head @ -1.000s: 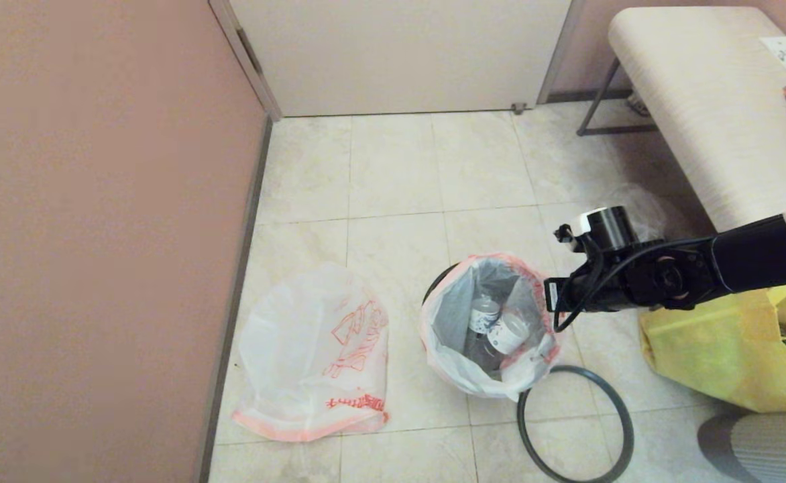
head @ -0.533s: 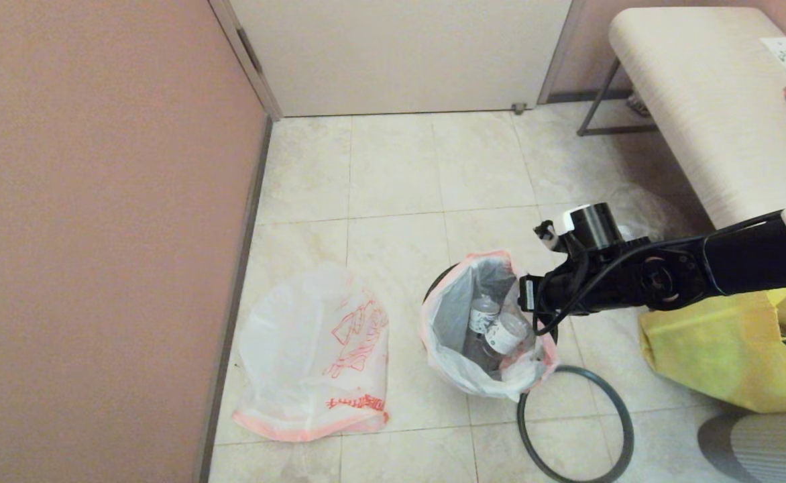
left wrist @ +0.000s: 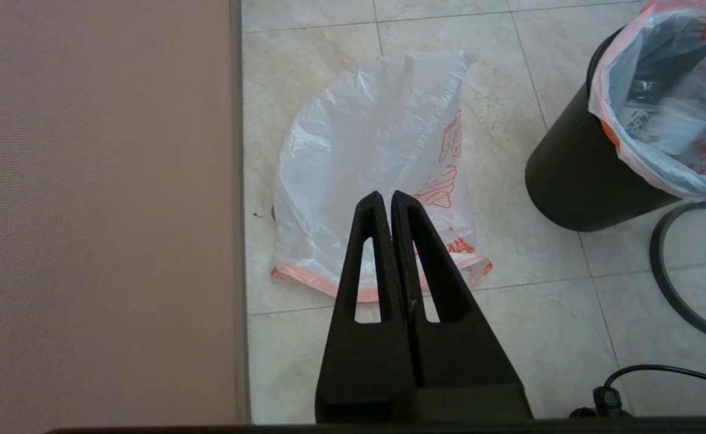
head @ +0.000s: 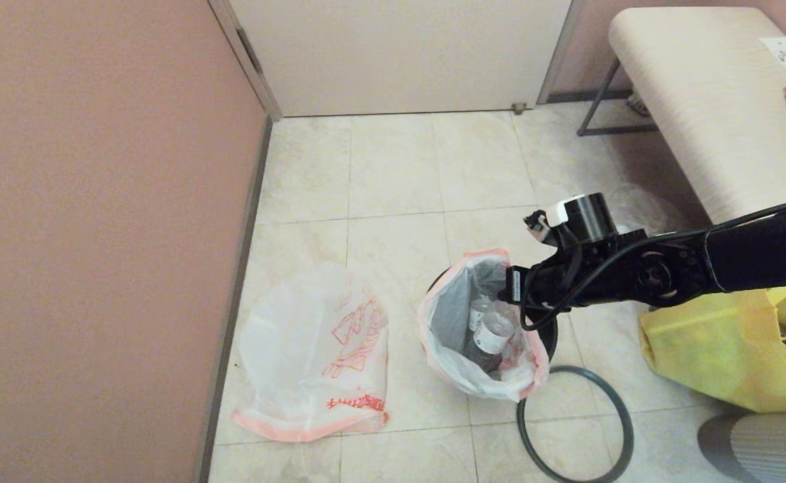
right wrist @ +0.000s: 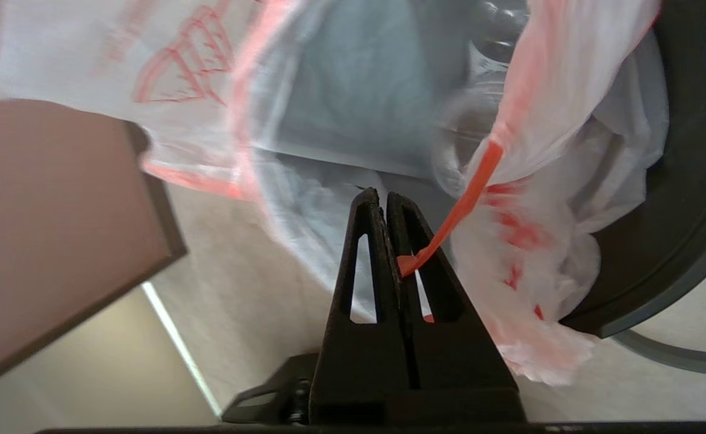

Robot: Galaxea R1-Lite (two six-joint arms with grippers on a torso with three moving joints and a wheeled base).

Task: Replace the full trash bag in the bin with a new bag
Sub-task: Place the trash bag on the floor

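The full trash bag sits in the black bin, its pink-hemmed mouth open over clear bottles. My right gripper hangs over the bin's right rim, shut on the bag's orange loop handle, which runs taut up to the hem. The bin's grey hoop lies on the floor beside the bin. The new bag lies flat by the left wall. My left gripper hovers shut and empty above the new bag; it is not in the head view.
A pink wall runs along the left. A yellow tote stands right of the bin under my right arm. A padded bench fills the far right, with a clear bag beneath it. The door is at the back.
My right arm has swung left across the bin with the handle in its grip. The bag's right rim has come off the bin edge and the mouth has narrowed.
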